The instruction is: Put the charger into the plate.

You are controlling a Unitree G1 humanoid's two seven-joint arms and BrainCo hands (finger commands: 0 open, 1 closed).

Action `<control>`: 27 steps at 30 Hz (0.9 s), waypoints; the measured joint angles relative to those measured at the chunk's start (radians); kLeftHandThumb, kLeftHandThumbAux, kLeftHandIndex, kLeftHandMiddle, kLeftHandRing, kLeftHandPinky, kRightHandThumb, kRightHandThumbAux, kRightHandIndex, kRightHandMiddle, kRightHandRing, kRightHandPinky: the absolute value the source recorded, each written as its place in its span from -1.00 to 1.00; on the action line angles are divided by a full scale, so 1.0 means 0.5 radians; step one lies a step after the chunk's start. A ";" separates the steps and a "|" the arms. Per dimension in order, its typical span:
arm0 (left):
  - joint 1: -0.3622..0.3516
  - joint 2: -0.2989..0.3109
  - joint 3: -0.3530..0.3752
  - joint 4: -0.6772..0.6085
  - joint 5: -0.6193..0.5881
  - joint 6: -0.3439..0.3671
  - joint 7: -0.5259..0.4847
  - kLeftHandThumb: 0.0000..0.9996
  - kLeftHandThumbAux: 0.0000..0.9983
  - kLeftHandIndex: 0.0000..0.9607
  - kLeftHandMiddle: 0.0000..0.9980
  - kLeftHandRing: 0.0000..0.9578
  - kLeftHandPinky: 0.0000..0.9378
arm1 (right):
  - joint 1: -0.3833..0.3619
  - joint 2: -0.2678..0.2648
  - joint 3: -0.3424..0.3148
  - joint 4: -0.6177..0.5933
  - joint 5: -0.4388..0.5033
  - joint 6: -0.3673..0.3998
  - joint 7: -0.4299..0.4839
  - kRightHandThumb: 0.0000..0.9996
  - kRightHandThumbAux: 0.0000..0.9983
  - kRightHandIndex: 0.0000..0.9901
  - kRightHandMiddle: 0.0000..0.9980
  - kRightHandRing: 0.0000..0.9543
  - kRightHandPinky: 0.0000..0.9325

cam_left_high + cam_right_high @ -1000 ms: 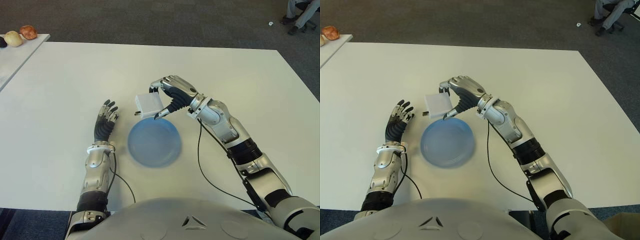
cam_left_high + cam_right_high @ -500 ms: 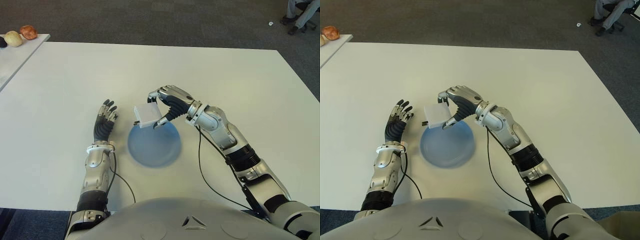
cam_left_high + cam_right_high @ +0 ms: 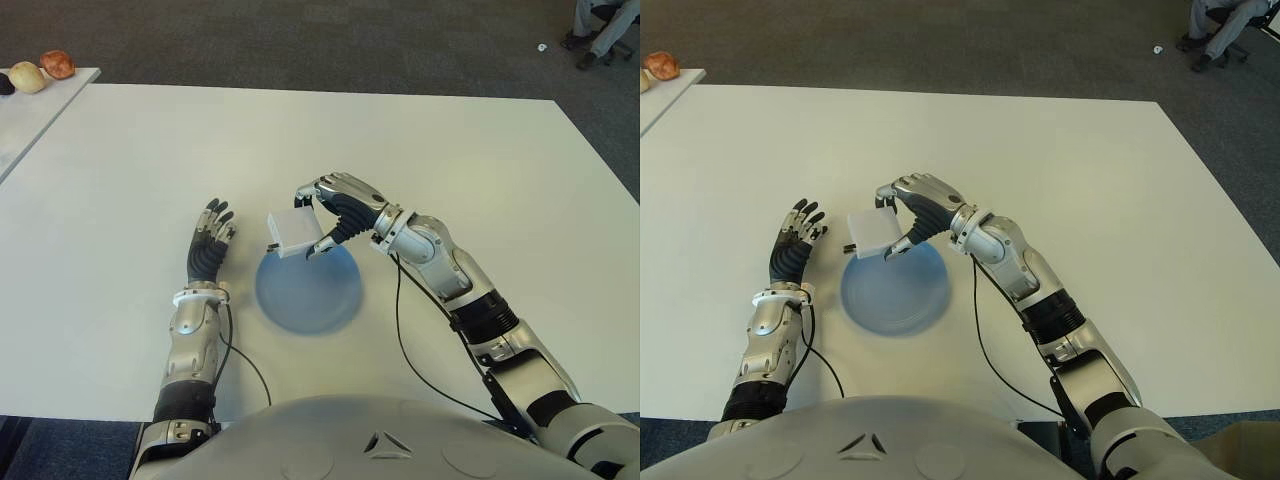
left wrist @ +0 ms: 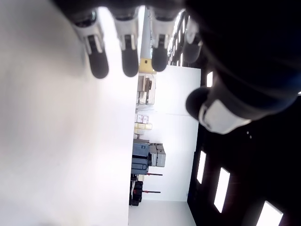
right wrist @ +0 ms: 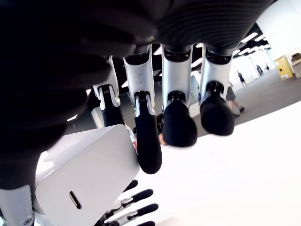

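Charger — smooth white plastic — matt

Right hand fingers curled down, white charger pinched against thumb

My robot's arms are shiny silver with black joints. My left hand has black fingers and a white wrist band. My right hand is silver and black. A thin black cable runs along each arm.
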 measured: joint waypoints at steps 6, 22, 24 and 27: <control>0.000 0.000 0.000 -0.001 -0.011 0.001 0.000 -0.89 0.24 -0.93 -0.74 -0.67 -0.55 | -0.030 -0.027 0.001 0.095 -0.077 -0.160 -0.114 0.67 0.36 -0.22 0.10 0.22 0.11; -0.003 0.001 0.006 -0.001 -0.016 0.000 -0.008 -0.91 0.22 -0.91 -0.74 -0.67 -0.58 | -0.110 -0.063 0.001 0.191 -0.116 -0.270 -0.112 -0.14 -0.38 -0.94 -0.94 -0.95 -0.95; -0.003 0.001 0.007 -0.001 -0.016 0.001 -0.009 -0.92 0.22 -0.91 -0.74 -0.68 -0.59 | -0.111 -0.073 0.002 0.188 -0.104 -0.270 -0.068 -0.22 -0.48 -0.98 -0.98 -0.98 -0.98; -0.003 0.001 0.008 -0.001 -0.016 0.006 -0.010 -0.94 0.23 -0.90 -0.73 -0.67 -0.56 | -0.111 -0.086 0.002 0.182 -0.047 -0.269 0.031 -0.33 -0.62 -0.99 -0.99 -0.99 -0.99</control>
